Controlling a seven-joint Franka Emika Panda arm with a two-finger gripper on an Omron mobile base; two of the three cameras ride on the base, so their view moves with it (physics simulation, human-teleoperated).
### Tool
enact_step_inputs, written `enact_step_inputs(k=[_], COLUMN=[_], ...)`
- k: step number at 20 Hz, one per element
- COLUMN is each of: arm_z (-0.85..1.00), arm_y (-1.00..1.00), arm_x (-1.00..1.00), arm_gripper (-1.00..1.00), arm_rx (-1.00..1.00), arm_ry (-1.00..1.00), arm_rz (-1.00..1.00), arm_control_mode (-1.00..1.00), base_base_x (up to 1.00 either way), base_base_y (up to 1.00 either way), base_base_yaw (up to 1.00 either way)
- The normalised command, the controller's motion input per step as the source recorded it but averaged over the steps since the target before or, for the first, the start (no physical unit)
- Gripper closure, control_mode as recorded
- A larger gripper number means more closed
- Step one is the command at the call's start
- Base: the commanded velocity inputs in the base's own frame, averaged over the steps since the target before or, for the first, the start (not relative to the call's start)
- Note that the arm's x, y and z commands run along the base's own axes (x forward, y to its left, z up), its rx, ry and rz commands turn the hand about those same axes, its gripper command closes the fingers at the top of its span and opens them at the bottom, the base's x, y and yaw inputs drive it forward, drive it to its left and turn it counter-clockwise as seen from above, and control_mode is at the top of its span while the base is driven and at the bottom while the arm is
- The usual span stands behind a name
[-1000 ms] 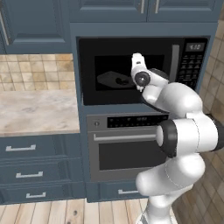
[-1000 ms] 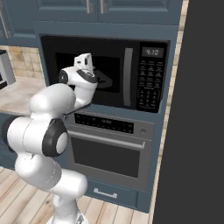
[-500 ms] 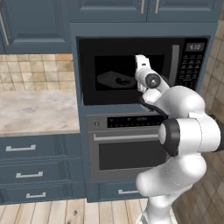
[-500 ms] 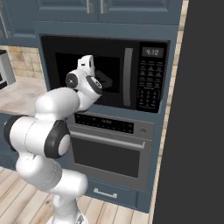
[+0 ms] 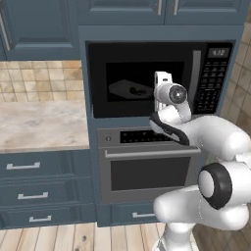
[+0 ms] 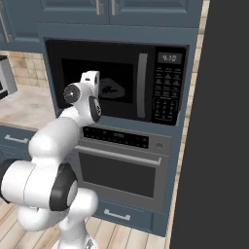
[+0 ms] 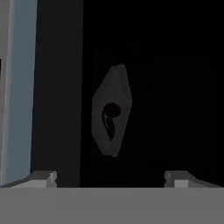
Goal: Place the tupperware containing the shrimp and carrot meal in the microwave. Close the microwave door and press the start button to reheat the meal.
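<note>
The black microwave (image 5: pixel 147 54) (image 6: pixel 116 53) has its door (image 5: pixel 122 105) (image 6: pixel 63 97) shut flat against the front, with the grey vertical handle (image 5: pixel 195 81) (image 6: pixel 142 86) beside the keypad (image 5: pixel 213 78) (image 6: pixel 167 90). Through the dark window the tupperware (image 5: pixel 128 89) (image 6: pixel 113 90) (image 7: pixel 111 109) shows dimly, with small dark pieces of the meal (image 7: pixel 110 118) in it. My gripper (image 7: pixel 111 177) faces the window just in front of the glass, open, its fingertips (image 7: pixel 43 177) wide apart with nothing between them. The white hand (image 5: pixel 165 90) (image 6: pixel 87 87) hides the fingers in both base views.
An oven (image 5: pixel 147 166) (image 6: pixel 121 165) with a horizontal bar handle sits right under the microwave. A stone counter (image 5: pixel 39 125) lies to the left over blue drawers. A tall dark panel (image 6: pixel 219 146) stands close on the right. Blue cabinets (image 5: pixel 122 10) run overhead.
The jaws have opened wider. The hand has shifted a little right and down in front of the shut door, and the arm's elbow has swung lower.
</note>
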Motion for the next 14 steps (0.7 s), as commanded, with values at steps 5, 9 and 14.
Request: enact_step_inputs(k=[5, 9, 14], arm_z=[0.09, -0.01, -0.21], arm_y=[-0.57, -0.72, -0.3], arm_x=[-0.94, -0.44, -0.03], arm_gripper=[-1.0, -1.0, -1.0], arm_rx=[0.26, 0.24, 0.07], arm_ry=[0.09, 0.0, 0.01], arm_rz=[0.0, -0.02, -0.25], arm_control_mode=[-1.0, -1.0, -1.0], base_base_x=[0.0, 0.0, 0.0], base_base_y=[0.0, 0.0, 0.0], base_base_yaw=[0.0, 0.0, 0.0])
